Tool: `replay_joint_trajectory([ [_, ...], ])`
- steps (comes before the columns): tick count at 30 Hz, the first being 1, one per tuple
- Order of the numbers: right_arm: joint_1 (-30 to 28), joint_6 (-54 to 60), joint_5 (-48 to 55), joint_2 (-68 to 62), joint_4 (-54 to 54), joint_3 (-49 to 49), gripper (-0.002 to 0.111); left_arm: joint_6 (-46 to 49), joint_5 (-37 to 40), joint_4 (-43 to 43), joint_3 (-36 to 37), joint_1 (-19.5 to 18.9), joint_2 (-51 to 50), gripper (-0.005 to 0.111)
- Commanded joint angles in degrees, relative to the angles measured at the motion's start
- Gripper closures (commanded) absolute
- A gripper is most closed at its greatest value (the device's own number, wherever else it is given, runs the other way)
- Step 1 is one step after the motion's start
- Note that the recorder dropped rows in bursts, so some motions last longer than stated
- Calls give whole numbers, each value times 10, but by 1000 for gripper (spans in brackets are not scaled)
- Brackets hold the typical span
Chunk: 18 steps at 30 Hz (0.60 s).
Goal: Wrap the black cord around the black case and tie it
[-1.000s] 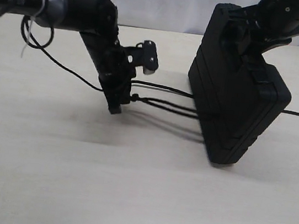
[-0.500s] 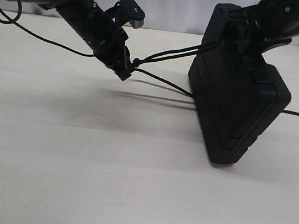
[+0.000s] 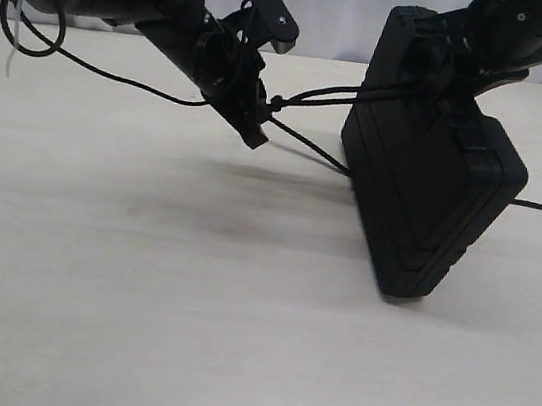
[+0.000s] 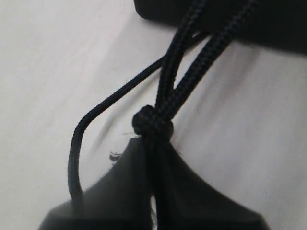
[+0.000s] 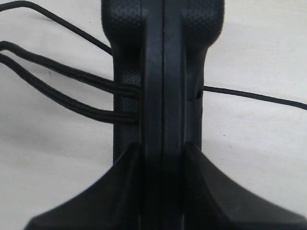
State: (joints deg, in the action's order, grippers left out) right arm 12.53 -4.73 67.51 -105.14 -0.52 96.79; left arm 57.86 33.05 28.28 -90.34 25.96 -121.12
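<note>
Left wrist view: knotted black cord (image 4: pixel 152 122)

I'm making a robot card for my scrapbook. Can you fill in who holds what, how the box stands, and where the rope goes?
left gripper: shut on the black cord, just behind its knot
right gripper: clamped on the top edge of the black case
black case: standing on edge, tilted, its bottom on the table
black cord: two strands stretched from the left gripper to the case's upper part, a third lower down
tie: none visible yet
</note>
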Motion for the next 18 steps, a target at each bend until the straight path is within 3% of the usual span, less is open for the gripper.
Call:
replay_joint_trajectory([
  [1, -4, 11, 13, -7, 9, -1, 104, -22, -26, -1, 0, 0, 31, 107],
  [14, -4, 11, 13, -7, 9, -1, 104, -22, -22, 50, 0, 1, 48, 107],
  [18, -4, 11, 13, -7, 9, -1, 104, -22, -45, 53, 0, 27, 48, 107],
])
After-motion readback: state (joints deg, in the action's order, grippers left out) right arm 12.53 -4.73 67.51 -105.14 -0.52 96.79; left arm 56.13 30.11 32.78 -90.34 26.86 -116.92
